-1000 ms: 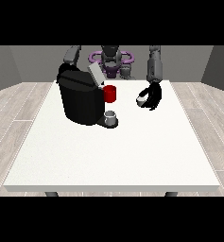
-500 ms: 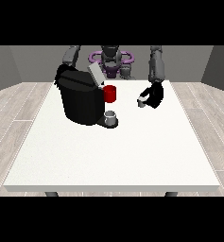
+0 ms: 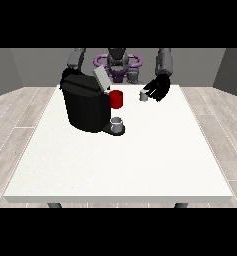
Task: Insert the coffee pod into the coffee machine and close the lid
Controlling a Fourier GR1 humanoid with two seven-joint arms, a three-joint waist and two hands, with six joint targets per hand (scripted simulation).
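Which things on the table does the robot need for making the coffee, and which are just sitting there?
Needed for the job:
coffee pod, small and grey, at the hand at the view's right
coffee machine, black
lid, tilted up open
red pod holder, on the machine

Just sitting there:
grey cup, at the machine's base

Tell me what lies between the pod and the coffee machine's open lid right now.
In the front view, only the red pod holder of the coffee machine and bare table sit between the pod, at the hand, and the lid.
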